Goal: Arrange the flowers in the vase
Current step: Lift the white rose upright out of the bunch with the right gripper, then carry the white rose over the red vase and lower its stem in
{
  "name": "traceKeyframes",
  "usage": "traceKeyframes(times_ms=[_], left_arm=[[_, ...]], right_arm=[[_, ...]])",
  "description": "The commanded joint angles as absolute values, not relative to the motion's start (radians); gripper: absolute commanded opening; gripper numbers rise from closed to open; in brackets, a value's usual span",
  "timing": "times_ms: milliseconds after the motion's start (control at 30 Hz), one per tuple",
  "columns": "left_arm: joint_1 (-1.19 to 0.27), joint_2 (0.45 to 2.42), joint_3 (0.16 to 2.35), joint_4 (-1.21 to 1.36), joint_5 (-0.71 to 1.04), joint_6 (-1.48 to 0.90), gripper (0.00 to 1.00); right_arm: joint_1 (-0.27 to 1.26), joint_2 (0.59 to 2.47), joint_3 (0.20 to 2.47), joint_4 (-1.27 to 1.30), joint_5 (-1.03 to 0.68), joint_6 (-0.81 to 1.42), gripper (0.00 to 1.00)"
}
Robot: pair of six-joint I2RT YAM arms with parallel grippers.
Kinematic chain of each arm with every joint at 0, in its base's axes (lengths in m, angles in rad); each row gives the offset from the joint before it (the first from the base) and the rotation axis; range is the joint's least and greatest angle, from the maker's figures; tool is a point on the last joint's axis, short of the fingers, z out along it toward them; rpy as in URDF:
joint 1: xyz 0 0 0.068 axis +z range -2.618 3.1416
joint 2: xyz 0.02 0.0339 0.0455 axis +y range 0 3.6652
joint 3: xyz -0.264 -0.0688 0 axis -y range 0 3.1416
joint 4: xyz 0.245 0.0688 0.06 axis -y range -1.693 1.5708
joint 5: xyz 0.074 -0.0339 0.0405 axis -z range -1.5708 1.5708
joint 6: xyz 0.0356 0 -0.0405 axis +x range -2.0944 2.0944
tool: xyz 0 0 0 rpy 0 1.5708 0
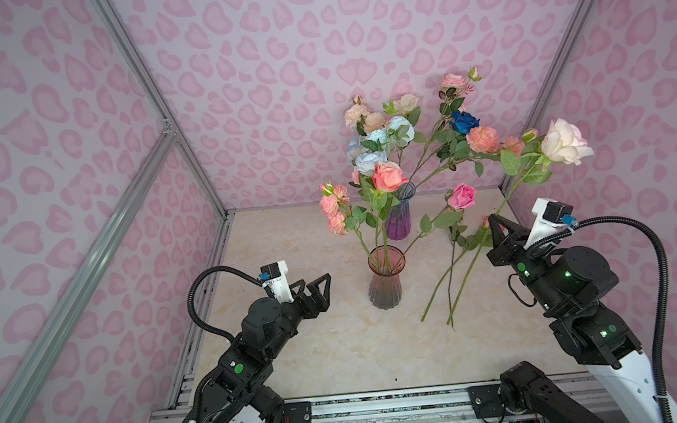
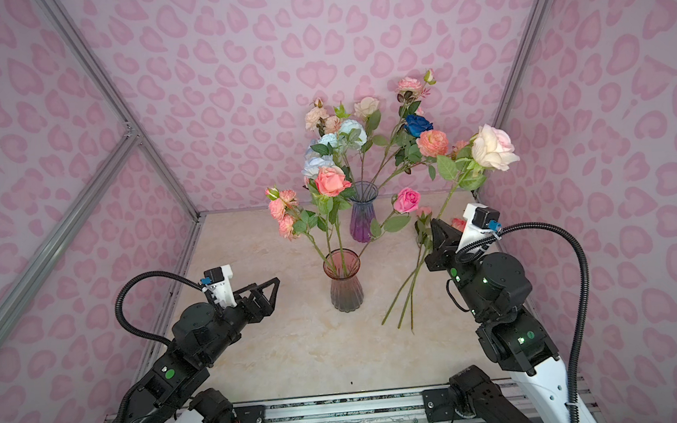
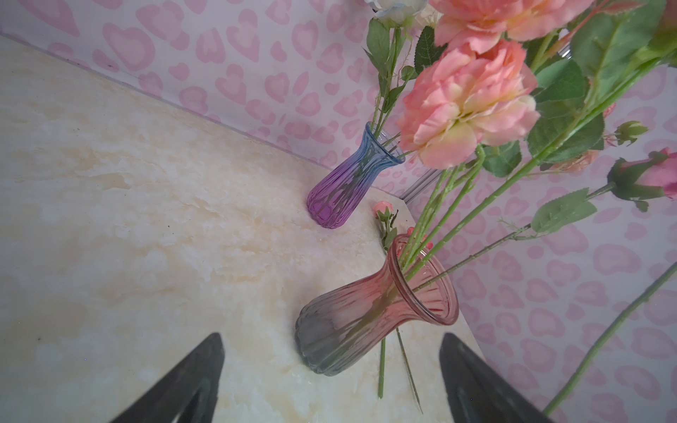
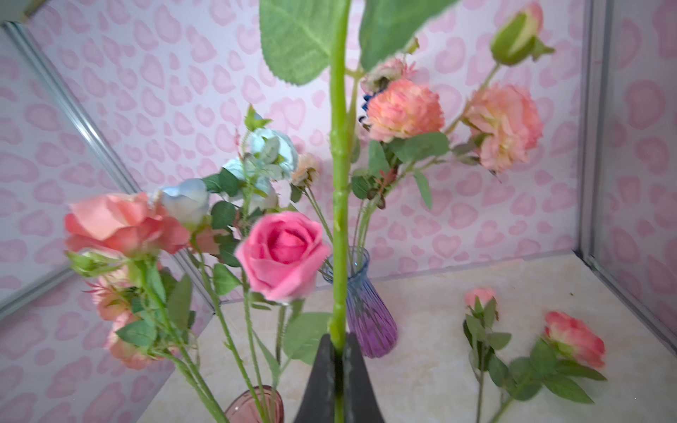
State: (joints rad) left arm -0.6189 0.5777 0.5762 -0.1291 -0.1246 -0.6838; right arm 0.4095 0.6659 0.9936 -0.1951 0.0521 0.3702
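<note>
The right gripper [image 1: 493,221] is clamped on the cream rose [image 1: 564,142], whose stem could be snagged by the pink rose [image 1: 463,195] to the gripper's left.

Holds the left arm stretched forward and inward, left hand [image 1: 317,279] low, fingers spread wide with nothing between them. Holds the right arm raised higher, right hand [image 1: 494,225] tilted up and away, fingers pinched tight on a flower stem [image 4: 339,183].

Black arms [image 1: 263,330], green dots [image 1: 238,368], corrugated cables [image 1: 610,220]
</note>
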Motion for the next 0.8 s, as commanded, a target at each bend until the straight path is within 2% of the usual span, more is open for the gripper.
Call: traceKeyframes(times_ms=[0, 233, 400, 533, 767], left_arm=[[-0.618, 0.571, 0.583, -0.133, -0.139, -0.708, 0.93], [-0.618, 0.557, 0.564, -0.131, -0.141, -0.729, 0.93], [-0.618, 0.539, 0.555, -0.139, -0.145, -0.737, 0.93], [-0.618, 0.514, 0.536, -0.143, -0.155, -0.739, 0.93], [-0.618, 0.491, 0.516, -0.154, -0.172, -0.727, 0.93]], right_arm=[[0.495, 0.703, 1.037, -0.090, 0.052, 0.328, 0.00], [0.741, 0.907, 1.154, 0.126, 0.161, 0.145, 0.00], [0.757, 1.084, 1.262, 0.257, 0.203, 0.114, 0.00], [0.756, 1.201, 1.352, 0.256, 0.222, 0.074, 0.00], [0.756, 1.259, 1.301, 0.325, 0.229, 0.044, 0.00]])
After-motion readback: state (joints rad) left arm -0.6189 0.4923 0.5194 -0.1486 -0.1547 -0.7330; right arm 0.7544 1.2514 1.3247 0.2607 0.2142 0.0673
